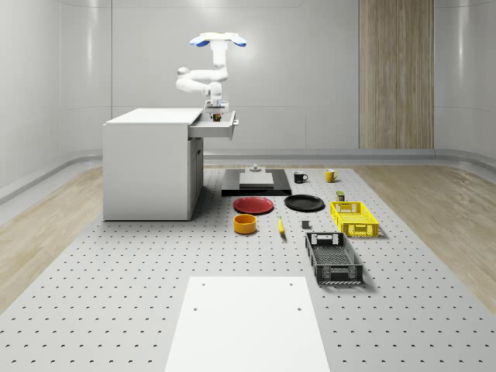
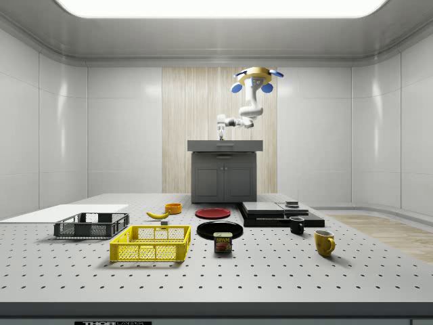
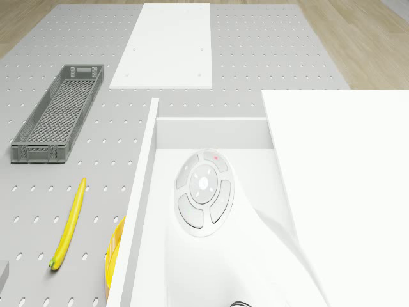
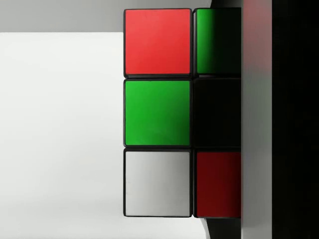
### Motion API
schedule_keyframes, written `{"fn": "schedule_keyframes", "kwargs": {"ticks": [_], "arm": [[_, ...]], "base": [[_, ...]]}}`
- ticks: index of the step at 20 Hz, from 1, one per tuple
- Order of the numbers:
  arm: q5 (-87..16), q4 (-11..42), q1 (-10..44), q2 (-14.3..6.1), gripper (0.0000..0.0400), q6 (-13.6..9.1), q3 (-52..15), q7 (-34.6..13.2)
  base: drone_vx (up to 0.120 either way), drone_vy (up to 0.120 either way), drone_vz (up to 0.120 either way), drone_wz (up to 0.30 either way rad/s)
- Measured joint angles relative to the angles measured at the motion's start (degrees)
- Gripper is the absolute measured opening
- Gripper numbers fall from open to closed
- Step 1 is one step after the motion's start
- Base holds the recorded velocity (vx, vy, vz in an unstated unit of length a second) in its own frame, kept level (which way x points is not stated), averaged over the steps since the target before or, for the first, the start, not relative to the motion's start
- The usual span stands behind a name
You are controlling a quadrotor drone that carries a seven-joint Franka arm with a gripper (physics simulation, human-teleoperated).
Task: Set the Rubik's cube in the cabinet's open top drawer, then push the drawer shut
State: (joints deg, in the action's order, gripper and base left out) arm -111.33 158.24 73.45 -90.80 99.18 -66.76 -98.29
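The drone [image 1: 218, 40] hovers over the open drawer [image 1: 219, 128], its claw [image 1: 214, 113] clamped on the cube [image 4: 157, 112], a light, rigid, slick-faced thing best pinched across flat opposite sides

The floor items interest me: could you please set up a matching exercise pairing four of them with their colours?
Things:
1. Bowl
2. Long crate
3. Plate nearer the cabinet
4. Banana

Colours:
A. Red
B. Yellow
C. Orange
D. Dark grey

Pairs: 1-C, 2-D, 3-A, 4-B
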Motion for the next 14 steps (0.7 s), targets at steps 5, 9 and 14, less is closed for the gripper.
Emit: {"fn": "schedule_keyframes", "kwargs": {"ticks": [5,9,14], "arm": [[-2.64,-1.15,0.59,0.81,0.0325,0.62,2.66,0.04],[-3.65,-1.55,0.65,1.38,0.0365,0.57,3.58,0.16],[-2.72,-0.88,-0.03,1.76,0.0390,-0.50,2.34,0.41]], "base": [[0.000,0.000,0.000,0.000],[0.000,0.000,0.000,0.000],[0.000,0.000,0.000,0.000]]}}
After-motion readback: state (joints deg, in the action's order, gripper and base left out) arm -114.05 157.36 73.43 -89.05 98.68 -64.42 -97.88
